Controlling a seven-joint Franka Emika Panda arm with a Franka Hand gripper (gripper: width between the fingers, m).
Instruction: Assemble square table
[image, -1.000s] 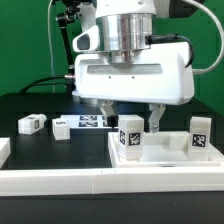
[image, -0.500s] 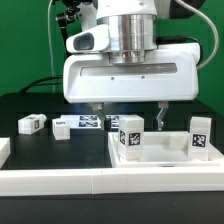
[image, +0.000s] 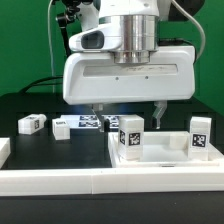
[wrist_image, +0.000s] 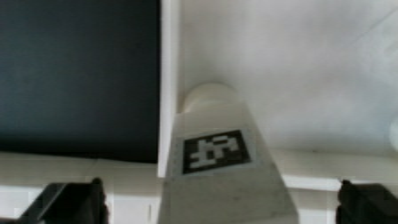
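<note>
From here the gripper (image: 128, 111) reads as released: its fingers are spread wide and hover over the square slab (image: 160, 158), which lies at the exterior view's right, just behind the near rail. One tagged leg (image: 130, 137) stands upright at the slab's left corner, between the fingers and untouched. A second leg (image: 200, 136) stands at its right side. I cannot tell whether either is fully seated. Two loose legs (image: 32, 123) lie on the table, far left. I judge the task roughly half done.

White square slab (image: 165, 158) bears two upright tagged legs (image: 130, 137); two loose legs (image: 32, 124) lie nearby.
</note>
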